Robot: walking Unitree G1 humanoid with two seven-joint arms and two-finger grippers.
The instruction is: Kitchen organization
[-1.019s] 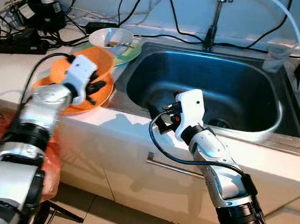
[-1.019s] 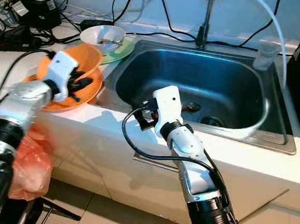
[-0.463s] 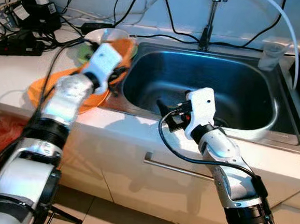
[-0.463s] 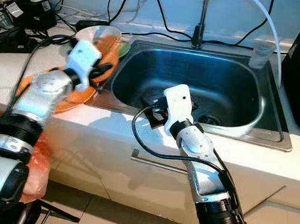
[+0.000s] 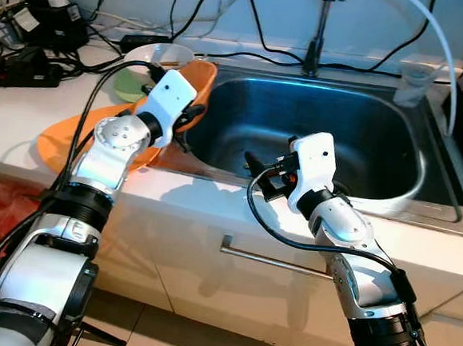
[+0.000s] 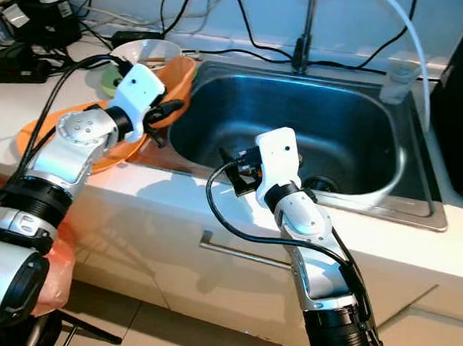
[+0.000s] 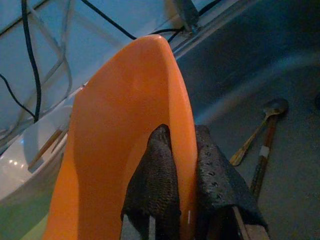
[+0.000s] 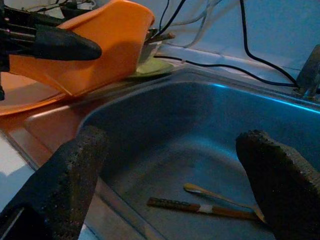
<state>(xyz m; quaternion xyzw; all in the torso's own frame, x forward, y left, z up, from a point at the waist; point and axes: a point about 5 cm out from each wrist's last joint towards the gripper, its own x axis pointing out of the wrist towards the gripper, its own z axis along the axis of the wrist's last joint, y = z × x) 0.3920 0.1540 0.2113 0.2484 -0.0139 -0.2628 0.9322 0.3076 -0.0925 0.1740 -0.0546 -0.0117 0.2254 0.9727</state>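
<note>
Orange bowl [image 5: 192, 88]: clamped by its rim in my left pincer [image 5: 181, 121], one finger [image 7: 155, 185] inside and one outside the wall. A second ago it sat on the orange plate [image 5: 62, 140] near the desk's front-left edge; it is now lifted, tipped on edge, and carried right to the sink's left rim.

White bowl [image 5: 160, 54]: on a green plate [image 5: 130, 85] toward the back of the desk, beside the sink's back-left corner; unmoved.

Sink [image 5: 422, 196]: steel basin let into the desk. A spoon [image 8: 220, 197] and a stick-like utensil [image 8: 185, 206] lie on its floor.

Right pincer [image 5: 257, 169]: fingers spread wide, holding nothing, over the sink's front-left edge; it has drifted slightly right.

Plastic cup [image 5: 414, 79]: back-right corner of the sink rim.

Judgement: I read the lift as bowl parted from plate, likely bound for the basin; the plate remains to handle.
</note>
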